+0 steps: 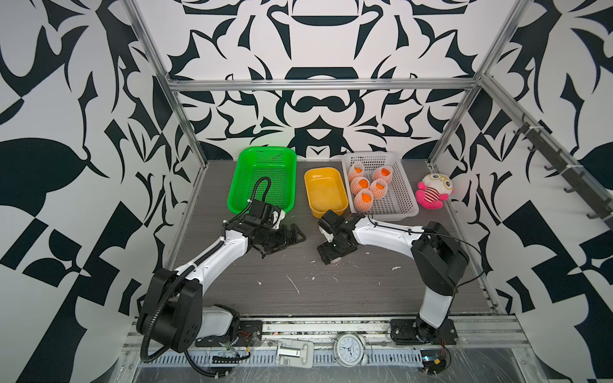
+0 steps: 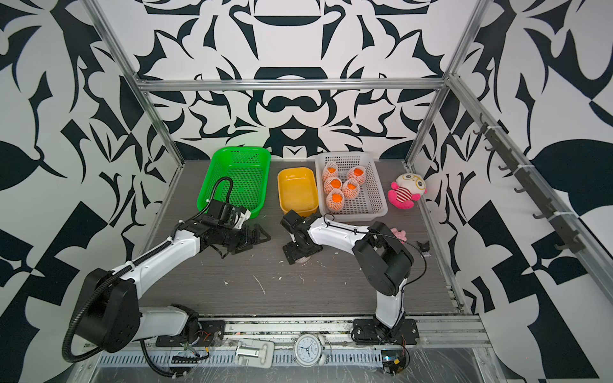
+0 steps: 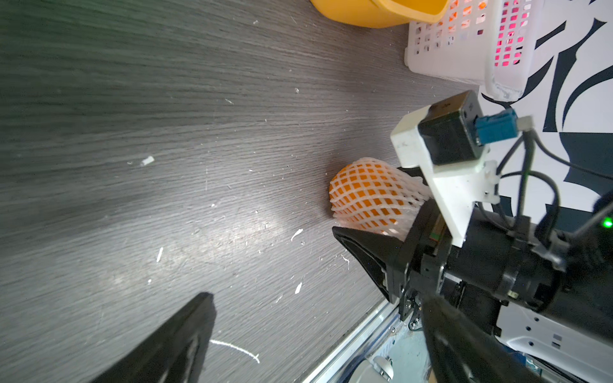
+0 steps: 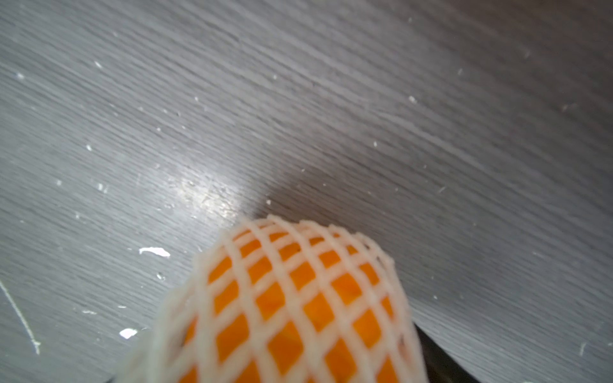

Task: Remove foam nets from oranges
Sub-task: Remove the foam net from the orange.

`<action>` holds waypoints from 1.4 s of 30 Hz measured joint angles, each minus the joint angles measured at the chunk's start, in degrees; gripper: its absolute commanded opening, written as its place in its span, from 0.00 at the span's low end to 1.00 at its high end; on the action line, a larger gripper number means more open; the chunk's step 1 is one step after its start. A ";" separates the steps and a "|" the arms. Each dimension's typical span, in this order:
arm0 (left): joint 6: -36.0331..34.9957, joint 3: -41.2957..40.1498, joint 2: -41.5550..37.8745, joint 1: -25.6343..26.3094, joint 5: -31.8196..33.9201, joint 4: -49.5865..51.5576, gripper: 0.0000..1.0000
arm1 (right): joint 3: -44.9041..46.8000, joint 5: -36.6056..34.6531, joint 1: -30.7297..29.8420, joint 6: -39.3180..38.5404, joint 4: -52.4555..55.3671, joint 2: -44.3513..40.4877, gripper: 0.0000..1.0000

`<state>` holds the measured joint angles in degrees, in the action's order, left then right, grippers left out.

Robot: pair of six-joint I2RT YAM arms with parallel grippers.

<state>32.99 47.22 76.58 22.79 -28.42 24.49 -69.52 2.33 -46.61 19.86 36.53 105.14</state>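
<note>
Orange (image 3: 366, 193) in its foam net (image 4: 298, 298) down on the desk (image 1: 298, 291), tucked between the jaws of the right tool (image 1: 328, 254), squeezed or let go hard to tell, left tool (image 1: 293, 237) wide open, near, just to its left.

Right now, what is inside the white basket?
Five oranges, each in a foam net, bare skin showing at the open ends. The nets mostly hide the rest of each fruit; the basket floor beneath them is covered.

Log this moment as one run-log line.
right gripper: around netted orange on table, grip unclear | left gripper: open, empty, nearby | white basket: five netted oranges
</note>
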 measured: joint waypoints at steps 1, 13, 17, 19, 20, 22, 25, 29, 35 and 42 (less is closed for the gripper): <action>0.00 0.00 0.00 -0.02 -0.02 -0.02 0.99 | -0.11 0.02 0.00 -0.20 0.00 0.00 0.95; 0.02 -0.04 0.76 0.00 -0.22 -1.07 0.99 | -0.39 1.05 0.00 -1.01 2.01 -2.38 0.99; 0.02 -0.50 0.76 -0.02 -0.37 -1.51 0.99 | -0.39 1.07 0.00 -1.11 2.78 -3.26 0.99; 0.04 -0.79 0.76 0.00 -0.39 -1.49 0.99 | -0.39 1.07 0.00 -1.20 3.15 -3.56 0.99; 0.04 -0.85 0.76 0.00 -0.42 -1.51 0.99 | -0.39 1.07 0.00 -1.29 3.39 -3.78 0.99; 0.04 -0.85 0.76 0.00 -0.44 -1.53 0.99 | -0.39 1.07 0.00 -1.46 3.74 -4.28 0.99; 0.02 -0.85 0.76 0.17 -0.61 -1.53 0.99 | -0.37 1.03 0.02 -1.84 4.39 -6.01 0.99; -0.24 -0.85 0.92 1.05 -1.22 -1.51 1.00 | -0.02 1.16 0.15 -2.05 4.33 -10.05 0.99; -3.85 -0.17 1.14 3.28 -4.04 -1.44 0.99 | 3.02 4.02 1.57 -2.27 1.81 -17.49 0.99; -9.53 0.94 1.14 5.99 -8.09 -1.53 0.98 | 15.28 10.43 5.90 -3.76 -9.84 -26.18 0.86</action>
<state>23.46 48.16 77.71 28.77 -36.51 22.96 -54.24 12.75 -40.71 16.10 26.70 78.96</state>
